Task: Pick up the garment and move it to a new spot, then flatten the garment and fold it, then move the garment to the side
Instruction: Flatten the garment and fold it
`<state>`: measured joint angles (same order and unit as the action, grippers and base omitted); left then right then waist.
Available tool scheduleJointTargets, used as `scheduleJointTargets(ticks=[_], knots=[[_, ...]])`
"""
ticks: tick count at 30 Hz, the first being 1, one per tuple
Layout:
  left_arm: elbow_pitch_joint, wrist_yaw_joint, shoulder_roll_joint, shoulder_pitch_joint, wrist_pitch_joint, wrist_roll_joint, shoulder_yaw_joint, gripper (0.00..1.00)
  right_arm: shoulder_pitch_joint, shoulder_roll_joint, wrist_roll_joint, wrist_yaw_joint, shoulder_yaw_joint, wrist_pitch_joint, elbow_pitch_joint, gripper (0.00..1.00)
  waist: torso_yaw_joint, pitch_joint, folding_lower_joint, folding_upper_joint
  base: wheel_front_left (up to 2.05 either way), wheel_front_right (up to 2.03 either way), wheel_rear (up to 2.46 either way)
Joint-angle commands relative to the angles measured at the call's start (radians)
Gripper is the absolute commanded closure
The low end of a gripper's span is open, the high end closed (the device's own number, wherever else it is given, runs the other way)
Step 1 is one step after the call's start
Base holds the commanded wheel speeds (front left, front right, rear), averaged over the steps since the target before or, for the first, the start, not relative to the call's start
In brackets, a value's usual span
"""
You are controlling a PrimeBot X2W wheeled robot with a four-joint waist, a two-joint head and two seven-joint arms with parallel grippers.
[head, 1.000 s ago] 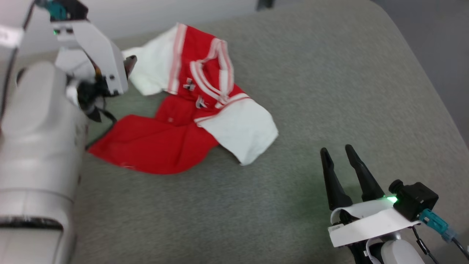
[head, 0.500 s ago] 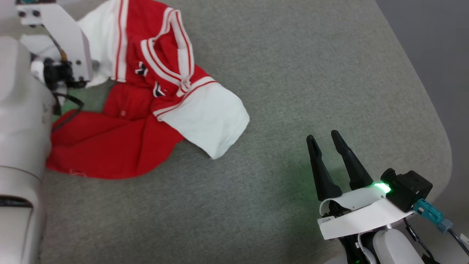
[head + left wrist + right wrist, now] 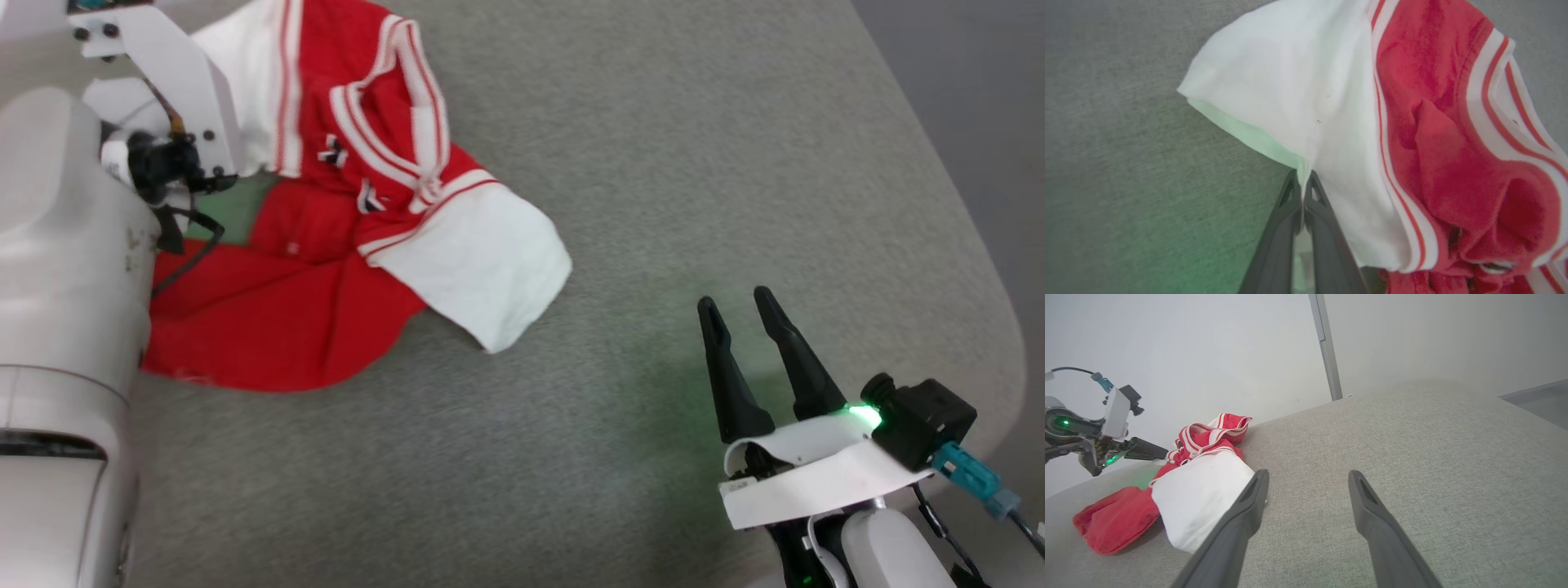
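The garment [image 3: 286,327], a red jersey with white sleeves and striped trim, lies crumpled at the left of the grey cloth-covered surface [image 3: 653,163]. In the left wrist view my left gripper [image 3: 1303,179] is shut on the edge of one white sleeve [image 3: 1298,81], with a little fabric pinched between the fingertips. The right wrist view has the same gripper [image 3: 1163,454] reaching in from the left at the garment [image 3: 1200,490]. My right gripper [image 3: 735,299] rests at the lower right, open and holding nothing, apart from the other white sleeve [image 3: 482,269]; its fingers [image 3: 1249,506] stand spread.
My pale left forearm [image 3: 65,245] and wrist bracket [image 3: 180,82] cover the garment's left part in the head view. The surface's rounded edge [image 3: 992,269] runs down the right, with dark floor [image 3: 980,82] beyond. A wall and a grey post [image 3: 1327,347] stand behind.
The head camera has shifted, moving the whole picture. My left gripper, open a second ago by the sleeve, has shut on the white sleeve's edge. The right gripper stays open.
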<state>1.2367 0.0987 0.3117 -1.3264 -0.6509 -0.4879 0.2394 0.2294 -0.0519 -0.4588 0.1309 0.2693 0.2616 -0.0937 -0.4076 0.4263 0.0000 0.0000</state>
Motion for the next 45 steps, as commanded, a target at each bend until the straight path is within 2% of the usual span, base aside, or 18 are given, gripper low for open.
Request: scheduleJointTargets(ticks=[1,6,14,19,30,31,32,33,34,39,45], knots=[[0.002,0.006,0.006,0.012,0.013,-0.007,-0.004,1.0,-0.016,0.002,0.011,0.0,-0.005,0.005,-0.003,0.0,0.056,-0.049,0.0,0.0,0.0,0.0,0.0],[0.009,0.015,0.025,0.029,0.061,-0.032,-0.019,1.0,-0.044,0.001,0.051,0.0,-0.014,0.005,-0.016,0.0,0.146,-0.12,0.0,0.0,0.0,0.0,0.0],[0.02,0.03,0.083,0.097,0.059,-0.078,-0.036,1.0,-0.083,0.001,0.096,0.0,-0.024,0.003,-0.034,0.0,0.26,-0.207,0.0,0.0,0.0,0.0,0.0],[0.029,0.031,0.14,0.16,0.062,-0.072,-0.027,1.0,-0.097,0.001,0.111,0.0,-0.026,0.003,-0.034,0.0,0.279,-0.228,0.0,0.0,0.0,0.0,0.0],[0.035,0.027,0.147,0.258,0.128,-0.095,-0.033,1.0,-0.109,-0.002,0.126,0.0,-0.042,0.003,-0.03,0.0,0.255,-0.22,0.0,0.0,0.0,0.0,0.0],[0.035,0.02,0.152,0.26,0.139,-0.098,-0.037,0.88,-0.109,-0.001,0.125,0.0,-0.043,0.003,-0.03,0.0,0.251,-0.219,0.0,0.0,0.0,0.0,0.0],[0.035,0.017,0.152,0.265,0.148,-0.099,-0.037,0.58,-0.109,-0.001,0.124,0.0,-0.044,0.003,-0.03,0.0,0.249,-0.22,0.0,0.0,0.0,0.0,0.0],[0.036,0.015,0.155,0.272,0.157,-0.096,-0.034,0.23,-0.111,-0.001,0.125,0.0,-0.045,0.003,-0.03,0.0,0.246,-0.221,0.0,0.0,0.0,0.0,0.0],[0.037,0.01,0.157,0.277,0.164,-0.09,-0.03,0.0,-0.112,-0.001,0.124,0.0,-0.046,0.003,-0.031,0.0,0.244,-0.222,0.0,0.0,0.0,0.0,0.0],[0.034,0.011,0.166,0.3,0.209,-0.087,-0.02,0.0,-0.12,-0.01,0.132,0.0,-0.037,0.003,-0.04,0.0,0.245,-0.246,0.0,0.0,0.0,0.0,0.0],[-0.022,0.029,0.148,0.375,0.347,-0.141,-0.049,0.0,-0.103,-0.058,0.146,0.0,0.011,-0.008,-0.06,0.0,0.266,-0.294,0.0,0.0,0.0,0.0,0.0]])
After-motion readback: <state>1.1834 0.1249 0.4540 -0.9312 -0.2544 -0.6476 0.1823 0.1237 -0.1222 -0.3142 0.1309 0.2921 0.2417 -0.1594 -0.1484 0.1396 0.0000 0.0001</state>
